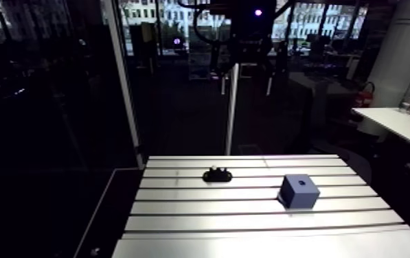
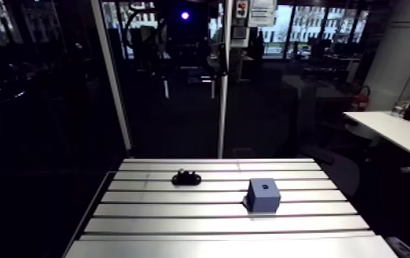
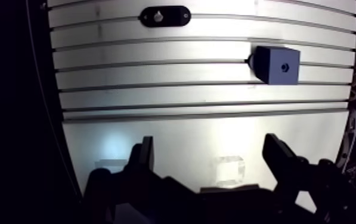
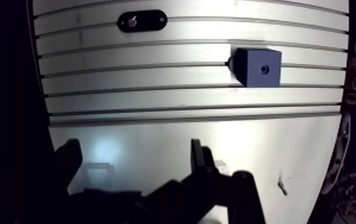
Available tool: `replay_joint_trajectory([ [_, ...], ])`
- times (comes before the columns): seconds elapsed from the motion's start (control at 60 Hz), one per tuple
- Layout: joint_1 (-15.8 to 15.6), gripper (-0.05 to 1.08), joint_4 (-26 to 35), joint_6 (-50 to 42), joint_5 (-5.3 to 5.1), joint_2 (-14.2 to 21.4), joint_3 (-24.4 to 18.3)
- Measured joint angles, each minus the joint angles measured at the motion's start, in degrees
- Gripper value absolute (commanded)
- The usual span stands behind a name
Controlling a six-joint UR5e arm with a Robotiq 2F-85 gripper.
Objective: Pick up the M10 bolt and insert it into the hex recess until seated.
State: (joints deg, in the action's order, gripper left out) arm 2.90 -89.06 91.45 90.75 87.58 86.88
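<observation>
Wrist view showed the gripper spread wide, with nothing between its two fingers, poised above a bare stretch of the table. Well ahead of the gripper, across several slots, the bolt sat in a black holder, roughly in line with one finger. It appeared only as a small pale dot seen end-on, so its long axis probably stood upright rather than lying along the table. The arm view agreed, showing a small stub rising from the holder. Also ahead of the gripper, but nearer and in line with the opposite finger, stood a blue block whose top face carried the dark recess. Bolt and block were well apart. By this reading the pick was not yet begun: the gripper would need to travel forward beyond the block's row and descend over the bolt from above.
</observation>
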Motion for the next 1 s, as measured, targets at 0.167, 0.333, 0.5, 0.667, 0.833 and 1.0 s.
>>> replay_joint_trajectory([
  [0.167,-2.5,0.01,2.3,0.7,0.82,-1.5,-4.2],
  [0.333,-5.2,0.01,4.9,1.5,1.75,-3.2,-8.9],
  [0.5,-6.8,0.01,6.3,1.9,2.28,-4.2,-11.6],
  [0.667,-7.1,0.01,6.7,2.0,2.41,-4.5,-12.3],
  [0.833,-7.2,0.01,6.8,2.0,2.48,-4.5,-12.5],
  [1.0,-7.2,0.01,6.8,2.0,2.58,-4.3,-12.5],
])
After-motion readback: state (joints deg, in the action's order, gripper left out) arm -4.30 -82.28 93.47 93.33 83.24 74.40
